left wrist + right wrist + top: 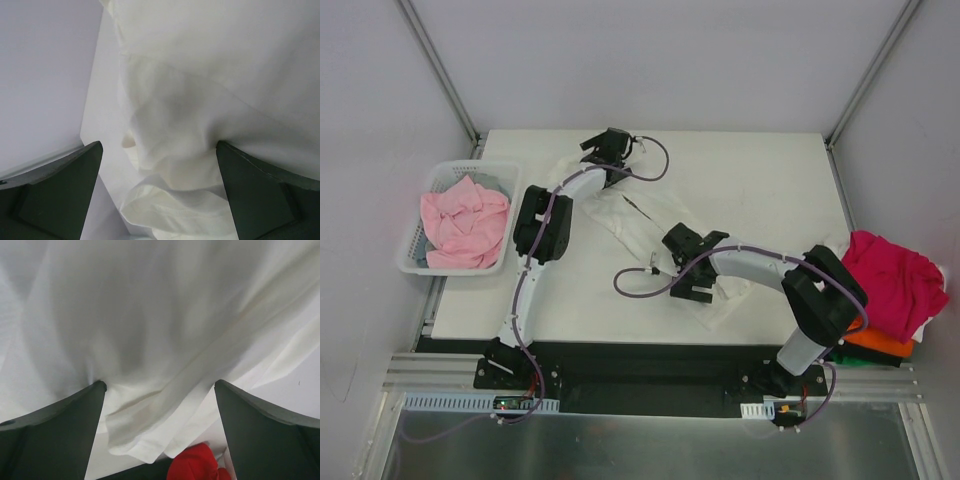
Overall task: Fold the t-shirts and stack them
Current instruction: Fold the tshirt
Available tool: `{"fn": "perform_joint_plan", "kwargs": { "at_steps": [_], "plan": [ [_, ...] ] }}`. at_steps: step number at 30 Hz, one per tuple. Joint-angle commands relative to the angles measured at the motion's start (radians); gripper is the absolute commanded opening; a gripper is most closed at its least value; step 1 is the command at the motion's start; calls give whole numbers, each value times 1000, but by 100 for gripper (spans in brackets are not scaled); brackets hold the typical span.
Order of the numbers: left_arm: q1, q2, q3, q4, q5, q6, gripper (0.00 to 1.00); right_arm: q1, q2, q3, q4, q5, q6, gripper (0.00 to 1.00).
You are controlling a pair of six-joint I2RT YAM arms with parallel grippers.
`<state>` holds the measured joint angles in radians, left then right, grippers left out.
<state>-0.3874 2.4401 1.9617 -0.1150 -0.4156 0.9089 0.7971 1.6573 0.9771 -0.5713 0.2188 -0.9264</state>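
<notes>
Looks to me like the folding step on the white t-shirt [632, 226]. It lies rumpled on the counter [760, 190], running diagonally from upper left of centre down toward the lower right in the top view. The left fingers [55, 190] are spread wide over its upper-left end, nothing pinched, just bunched cloth below them. The right fingers [265, 430] are also spread wide, over the lower-right end, with a hem edge showing at the bottom of that wrist view. I can't tell if either set actually touches the fabric.

Other stuff: a pale pink t-shirt [465, 225] is heaped in the white basket [415, 262] at the left edge, and a magenta t-shirt [895, 280] sits on top of an orange one [880, 343] at the right edge, so that's probably the stack.

My guess for the next move: each set of fingers drops onto an edge, pinches a single layer, and pulls the shirt flat before folding. The bunched part at the left end looks like the tricky grab.
</notes>
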Motion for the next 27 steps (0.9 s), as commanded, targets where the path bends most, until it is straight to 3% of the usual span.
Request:
{"fn": "perform_joint_plan", "kwargs": {
  "at_steps": [1,8,15,27],
  "plan": [
    [-30,123,124,-49,118,28,99,74,41,40,-22,-91,27,96],
    [-64,204,278,-46,179,71,99,186,97,98,-16,-118,61,96],
    [-103,212,279,-12,230,116,99,273,117,126,8,-128,55,97],
    [-136,293,356,89,270,197,99,344,289,353,14,-107,51,96]
  ]
}}
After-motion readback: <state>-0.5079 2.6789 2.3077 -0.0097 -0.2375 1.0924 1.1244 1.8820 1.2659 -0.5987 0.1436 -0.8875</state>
